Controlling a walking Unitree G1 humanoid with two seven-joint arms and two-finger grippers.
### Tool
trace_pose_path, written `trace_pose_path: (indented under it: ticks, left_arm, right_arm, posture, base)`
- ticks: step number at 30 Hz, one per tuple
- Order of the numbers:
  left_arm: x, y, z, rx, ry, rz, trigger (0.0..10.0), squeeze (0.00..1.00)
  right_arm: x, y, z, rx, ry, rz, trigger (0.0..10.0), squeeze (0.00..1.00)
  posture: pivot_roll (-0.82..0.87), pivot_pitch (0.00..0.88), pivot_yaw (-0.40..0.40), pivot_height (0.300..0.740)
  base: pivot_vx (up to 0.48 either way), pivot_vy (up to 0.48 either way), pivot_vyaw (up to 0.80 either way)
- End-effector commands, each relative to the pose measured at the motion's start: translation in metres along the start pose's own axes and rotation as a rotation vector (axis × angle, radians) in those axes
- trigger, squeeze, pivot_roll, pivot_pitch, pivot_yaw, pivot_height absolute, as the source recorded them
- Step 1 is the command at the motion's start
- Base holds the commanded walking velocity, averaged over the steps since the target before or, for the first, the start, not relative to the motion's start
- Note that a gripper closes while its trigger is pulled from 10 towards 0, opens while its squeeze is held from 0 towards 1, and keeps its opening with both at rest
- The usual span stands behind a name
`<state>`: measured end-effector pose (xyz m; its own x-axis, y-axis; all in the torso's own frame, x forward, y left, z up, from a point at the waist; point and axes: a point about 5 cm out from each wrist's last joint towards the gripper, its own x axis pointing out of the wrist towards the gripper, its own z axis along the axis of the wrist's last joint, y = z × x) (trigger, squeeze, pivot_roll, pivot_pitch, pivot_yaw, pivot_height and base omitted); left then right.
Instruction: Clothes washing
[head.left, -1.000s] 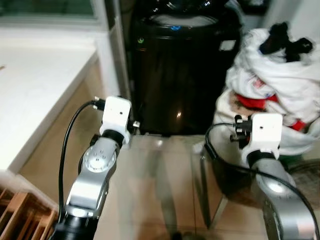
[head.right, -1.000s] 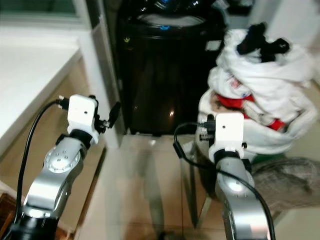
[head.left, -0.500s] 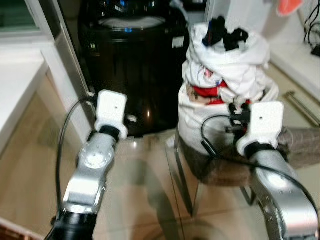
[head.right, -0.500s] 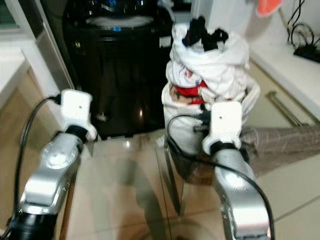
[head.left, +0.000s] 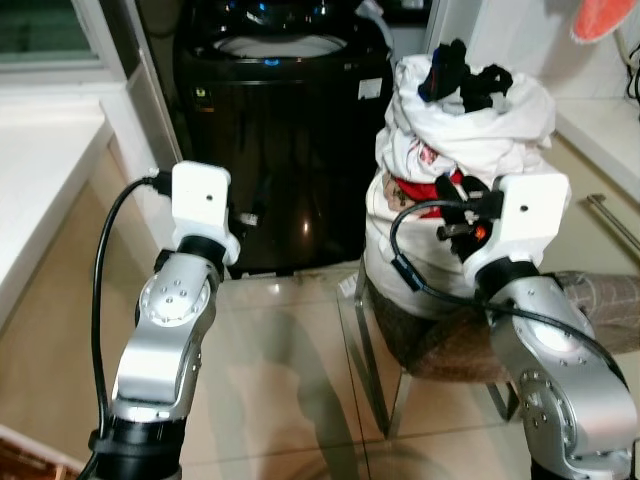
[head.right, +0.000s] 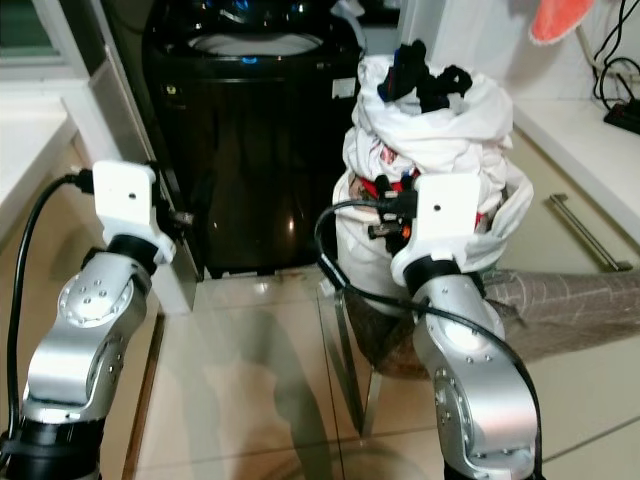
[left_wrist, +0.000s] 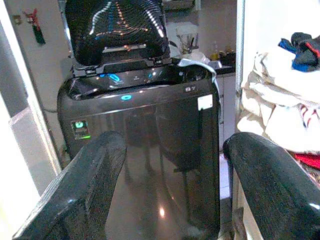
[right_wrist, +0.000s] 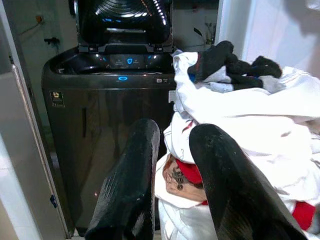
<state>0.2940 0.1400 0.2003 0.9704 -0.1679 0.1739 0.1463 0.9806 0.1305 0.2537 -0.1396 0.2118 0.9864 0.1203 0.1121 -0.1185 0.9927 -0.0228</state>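
Observation:
A black top-loading washing machine stands straight ahead with its lid up. To its right, a heap of white, red and black clothes overflows a white bag on a brown seat with metal legs. My left gripper is raised before the machine's front, open wide and empty. My right gripper points at the clothes heap from just short of it. Its fingers are a narrow gap apart, with nothing between them.
A white countertop runs along my left, with a white post beside the machine. On the right are a cabinet with a bar handle and a grey-brown roll behind the bag. Tiled floor lies ahead.
The whole picture has shifted as the camera turned right, so the machine and clothes heap now sit more centrally. Both arms stay raised and neither gripper has taken hold of anything.

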Motion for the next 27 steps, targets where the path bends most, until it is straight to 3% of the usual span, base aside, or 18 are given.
trace_pose_path:
  ticks: [1,27]
  left_arm:
    - [-0.0006,0.001,0.0014,0.004,0.003,-0.002,10.0,0.0]
    - [-0.0009,-0.0003,-0.004,-0.003,0.022,-0.008,10.0,0.0]
  right_arm:
    - [-0.001,0.0004,0.0046,-0.005,-0.02,-0.002,10.0,0.0]
    - [-0.0015,0.0034,-0.0004,-0.015,0.007,0.038,10.0,0.0]
  posture:
    - [-0.02,0.0,0.017,0.74]
    - [-0.04,0.0,0.018,0.74]
  base:
    - [0.326,0.0,0.0]
    - [0.305,0.0,0.0]
